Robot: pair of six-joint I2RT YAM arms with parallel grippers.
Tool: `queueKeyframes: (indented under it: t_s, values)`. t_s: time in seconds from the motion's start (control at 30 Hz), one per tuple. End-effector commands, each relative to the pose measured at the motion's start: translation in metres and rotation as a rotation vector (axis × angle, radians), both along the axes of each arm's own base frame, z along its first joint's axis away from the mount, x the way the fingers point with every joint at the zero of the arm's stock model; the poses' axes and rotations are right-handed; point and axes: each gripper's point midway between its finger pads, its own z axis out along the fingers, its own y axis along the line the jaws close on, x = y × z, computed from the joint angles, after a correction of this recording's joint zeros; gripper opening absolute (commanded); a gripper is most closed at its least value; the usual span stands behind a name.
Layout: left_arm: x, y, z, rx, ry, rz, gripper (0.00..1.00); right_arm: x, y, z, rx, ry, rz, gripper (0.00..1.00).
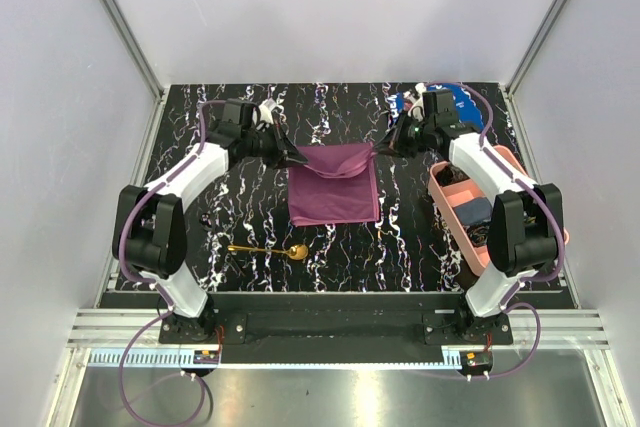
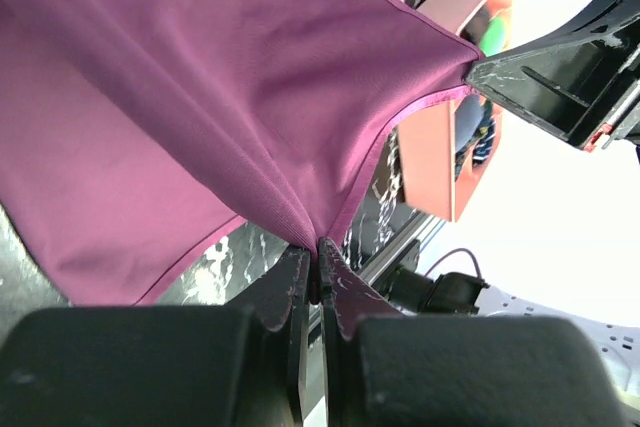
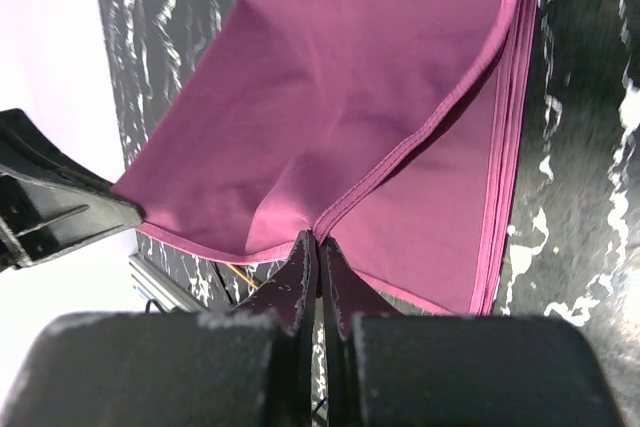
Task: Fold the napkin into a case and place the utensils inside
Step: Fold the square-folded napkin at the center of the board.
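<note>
The plum-purple napkin (image 1: 333,192) lies folded in layers at the table's middle, its far edge lifted off the surface. My left gripper (image 1: 297,159) is shut on the far left corner, and in the left wrist view the cloth (image 2: 200,97) fans out from the pinched tips (image 2: 318,245). My right gripper (image 1: 379,150) is shut on the far right corner. In the right wrist view the hemmed cloth (image 3: 350,97) runs from its tips (image 3: 318,237) toward the other gripper. The gold spoon (image 1: 268,250) lies on the table, near and left of the napkin, apart from it.
A pink tray (image 1: 462,199) with compartments and small items stands at the right edge, under the right arm. A blue package (image 1: 462,103) lies at the back right corner. White walls enclose the black marbled table (image 1: 230,217).
</note>
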Motion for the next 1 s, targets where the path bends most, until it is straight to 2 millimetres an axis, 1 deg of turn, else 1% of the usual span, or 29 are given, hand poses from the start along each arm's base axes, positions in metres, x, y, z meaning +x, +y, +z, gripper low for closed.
queueKeyframes:
  t_s: [0.0, 0.03, 0.07, 0.1, 0.13, 0.2, 0.23, 0.27, 0.33, 0.37, 0.47, 0.5, 0.67, 0.73, 0.77, 0.83, 0.97]
  values:
    - [-0.002, -0.001, 0.015, -0.026, -0.024, -0.001, 0.08, 0.004, -0.003, 0.018, -0.003, -0.036, 0.038, 0.0]
    - [-0.008, 0.002, 0.004, -0.013, 0.001, 0.006, 0.08, 0.001, -0.002, 0.015, 0.001, -0.026, 0.044, 0.0]
    - [-0.012, 0.004, 0.006, -0.012, -0.005, 0.008, 0.08, -0.002, -0.002, 0.013, 0.003, -0.017, 0.049, 0.0]
    - [-0.015, 0.005, 0.002, -0.008, 0.002, 0.008, 0.08, -0.006, -0.001, 0.008, 0.007, -0.001, 0.056, 0.0]
    - [-0.024, 0.006, -0.007, -0.001, 0.031, 0.006, 0.08, -0.008, -0.001, 0.007, 0.007, 0.002, 0.061, 0.0]
    - [-0.032, 0.009, -0.011, 0.002, 0.036, 0.01, 0.08, -0.013, -0.001, 0.004, 0.009, 0.011, 0.066, 0.0]
    - [-0.035, 0.011, -0.016, 0.011, 0.045, 0.018, 0.08, -0.017, -0.002, -0.001, 0.009, 0.025, 0.071, 0.0]
    - [-0.044, 0.013, -0.024, 0.018, 0.06, 0.02, 0.08, -0.019, -0.002, -0.002, 0.008, 0.028, 0.073, 0.0]
    - [-0.051, 0.013, -0.031, 0.02, 0.076, 0.021, 0.08, -0.026, -0.002, -0.01, 0.01, 0.052, 0.085, 0.0]
    - [-0.059, 0.014, -0.041, 0.027, 0.098, 0.02, 0.08, -0.028, -0.002, -0.014, 0.009, 0.062, 0.088, 0.0]
    - [-0.07, 0.017, -0.058, 0.04, 0.131, 0.025, 0.08, -0.035, -0.002, -0.025, 0.012, 0.095, 0.095, 0.0]
    - [-0.072, 0.017, -0.062, 0.044, 0.14, 0.024, 0.08, -0.039, -0.003, -0.032, 0.009, 0.111, 0.097, 0.0]
    - [-0.078, 0.019, -0.074, 0.059, 0.16, 0.027, 0.08, -0.047, -0.004, -0.05, 0.002, 0.143, 0.099, 0.0]
    - [-0.079, 0.021, -0.082, 0.077, 0.169, 0.035, 0.08, -0.05, -0.004, -0.061, 0.004, 0.168, 0.1, 0.0]
    - [-0.078, 0.022, -0.084, 0.082, 0.167, 0.037, 0.08, -0.05, -0.003, -0.062, 0.015, 0.164, 0.103, 0.0]
    - [-0.074, 0.022, -0.085, 0.093, 0.159, 0.041, 0.08, -0.052, -0.002, -0.072, 0.018, 0.188, 0.102, 0.0]
    - [-0.063, 0.021, -0.085, 0.102, 0.139, 0.048, 0.08, -0.049, -0.001, -0.077, 0.018, 0.183, 0.099, 0.0]
